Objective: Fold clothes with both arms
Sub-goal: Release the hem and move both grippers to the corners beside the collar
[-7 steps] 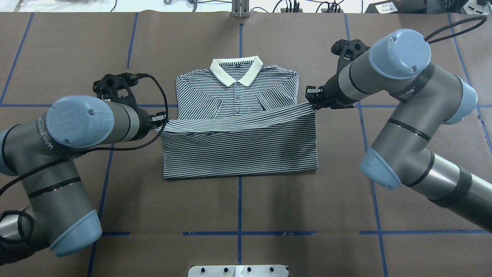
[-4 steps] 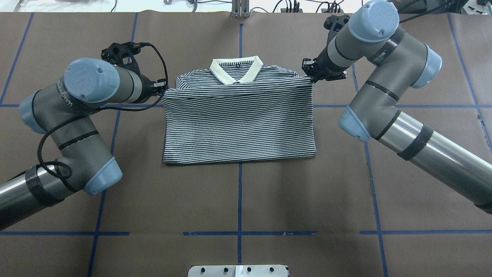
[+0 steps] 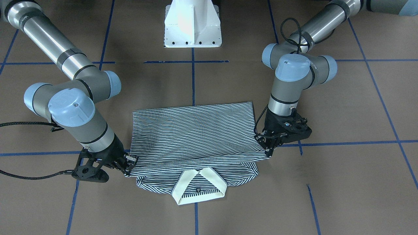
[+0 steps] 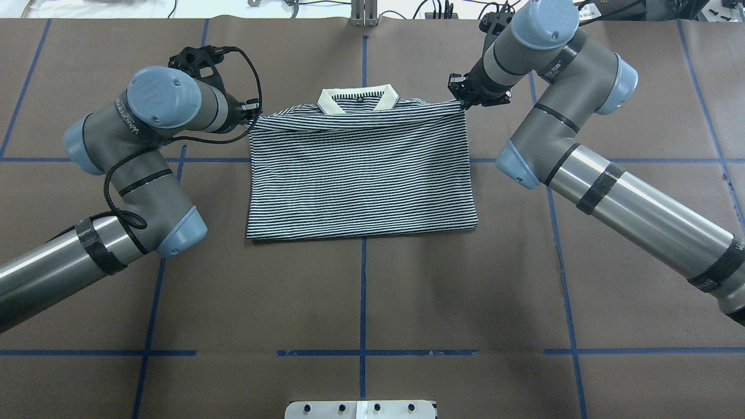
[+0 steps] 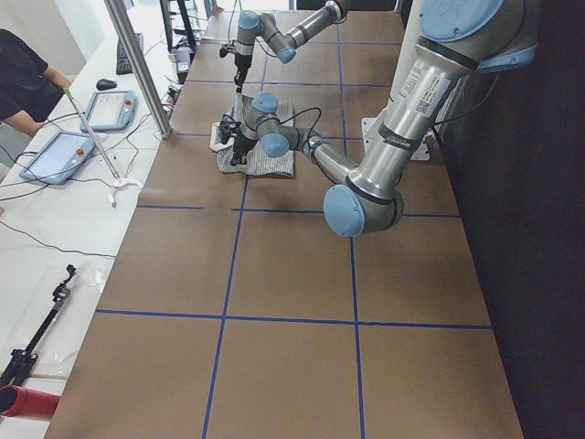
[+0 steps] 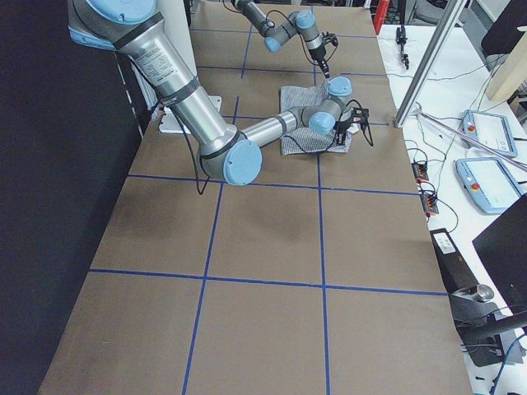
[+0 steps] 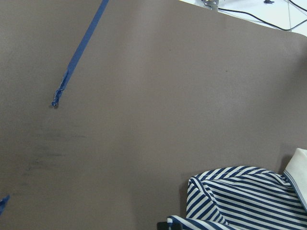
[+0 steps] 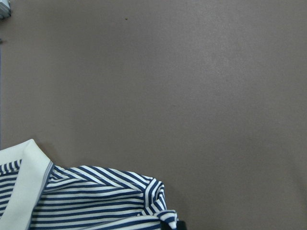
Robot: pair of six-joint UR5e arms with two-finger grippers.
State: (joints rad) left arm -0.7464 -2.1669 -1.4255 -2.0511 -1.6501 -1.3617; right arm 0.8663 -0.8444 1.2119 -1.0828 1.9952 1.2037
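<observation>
The striped polo shirt (image 4: 361,174) lies flat mid-table, folded in half, its lower hem drawn up to the shoulders just below the white collar (image 4: 357,100). My left gripper (image 4: 251,113) is shut on the hem's left corner, low over the table. My right gripper (image 4: 464,100) is shut on the hem's right corner. In the front-facing view the shirt (image 3: 192,130) spans between the left gripper (image 3: 266,145) and the right gripper (image 3: 129,163), with the collar (image 3: 199,187) nearest the camera. The wrist views show striped cloth (image 7: 240,201) (image 8: 96,201) at their lower edges. Buttons and logo are hidden.
The brown table is crossed by blue tape lines (image 4: 363,302). The white pedestal base (image 3: 192,23) stands at the robot's side. A metal post (image 5: 137,64), tablets (image 5: 57,155) and a person (image 5: 18,82) are beyond the far edge.
Both grippers carried the hem away from the robot, from mid-chest up to the shoulder line. The fold now covers the placket and buttons; only the collar and shoulders show.
</observation>
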